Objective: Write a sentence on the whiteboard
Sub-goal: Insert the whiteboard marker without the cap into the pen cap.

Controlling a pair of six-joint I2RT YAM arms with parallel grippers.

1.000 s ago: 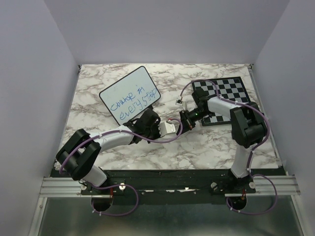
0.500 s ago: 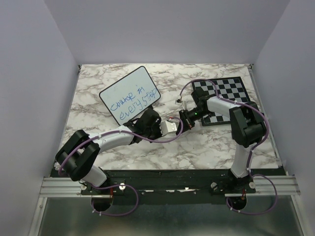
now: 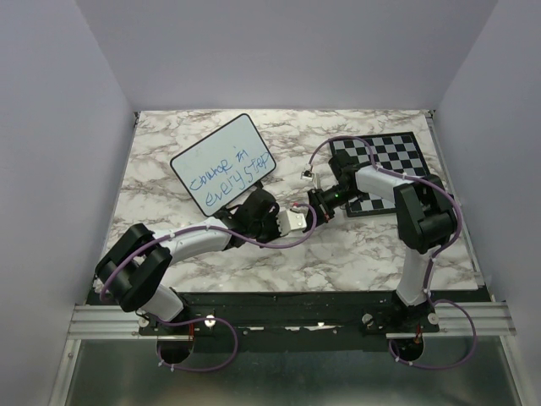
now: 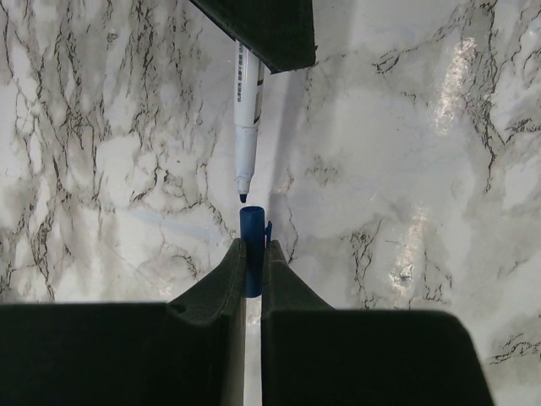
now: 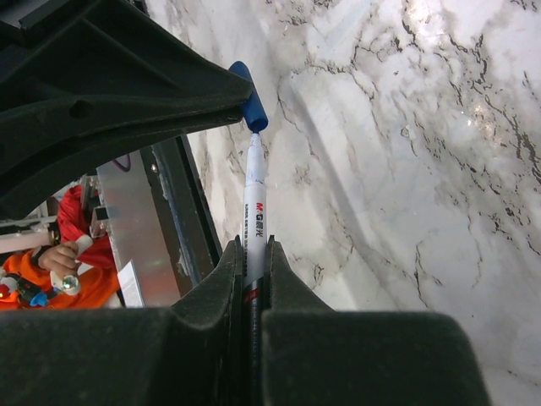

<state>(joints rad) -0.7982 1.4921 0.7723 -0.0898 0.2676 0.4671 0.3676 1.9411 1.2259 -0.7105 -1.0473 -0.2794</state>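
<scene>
Picked out, nearest, the left gripper (image 4: pixel 254 247) clamped hard on the closed end of the blue cap (image 4: pixel 251 222), with the open mouth facing away and free. Found the marker (image 4: pixel 246 127) nosing towards that mouth, right at it but not yet seated. Saw the right gripper (image 5: pixel 254 247) shut round the white barrel on its printed stretch, well back from the tip. Judged marker and cap alike light, stiff, slick plastic, liable to swivel in a two-finger pinch under an off-line push, so best held square and mid-barrel, as here. Looked further out across the marble table (image 3: pixel 338 254) and spotted the whiteboard (image 3: pixel 221 144) lying flat and skewed at far left, touched by neither arm. Read the sentence (image 3: pixel 228 176) on it in blue, two short lines. Reckoned the whiteboard thin, rigid, glossy and apt to skate on the table, so better pinned from above or taken by its framed edge. Caught the chessboard (image 3: pixel 385 156) far right, partly under the right arm.
</scene>
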